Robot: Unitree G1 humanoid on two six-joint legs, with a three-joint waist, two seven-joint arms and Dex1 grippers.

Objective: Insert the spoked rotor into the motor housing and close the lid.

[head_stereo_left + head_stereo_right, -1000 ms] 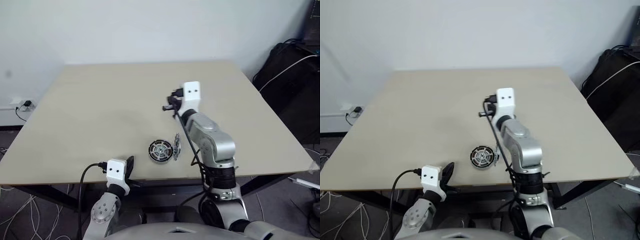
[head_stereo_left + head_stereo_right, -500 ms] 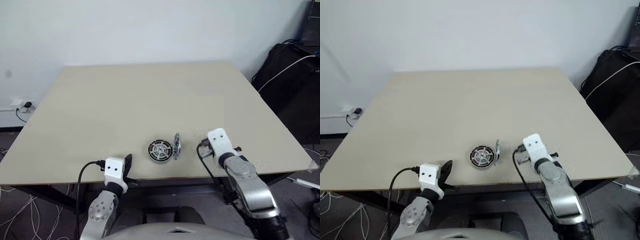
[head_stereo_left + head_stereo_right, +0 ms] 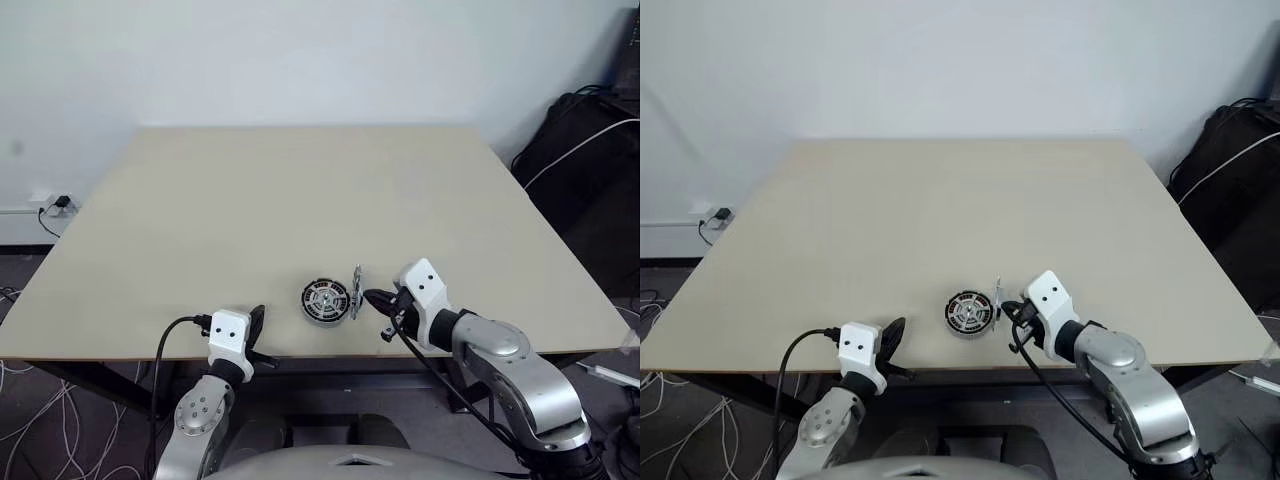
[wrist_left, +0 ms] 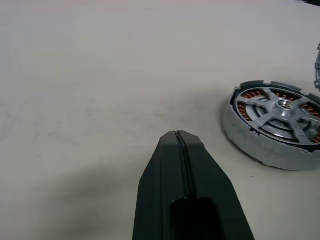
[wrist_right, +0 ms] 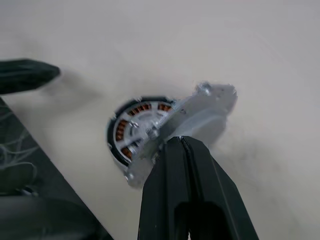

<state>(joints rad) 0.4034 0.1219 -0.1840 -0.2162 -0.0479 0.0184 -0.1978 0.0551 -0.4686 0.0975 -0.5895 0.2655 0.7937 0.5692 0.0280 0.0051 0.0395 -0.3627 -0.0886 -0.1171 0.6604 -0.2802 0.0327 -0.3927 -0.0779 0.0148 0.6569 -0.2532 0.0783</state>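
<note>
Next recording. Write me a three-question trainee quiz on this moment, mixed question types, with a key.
1. True or false: the lid lies flat on the motor housing.
2. Multiple choice: the right hand is (A) wide open, (B) shut, with its fingertips beside the lid, (C) shut at the table's far edge.
3. Short answer: what colour shows between the spokes of the rotor sitting in the housing?

Key
1. False: it stands on edge, just to the right of the housing.
2. B.
3. Copper-brown, the windings.
</note>
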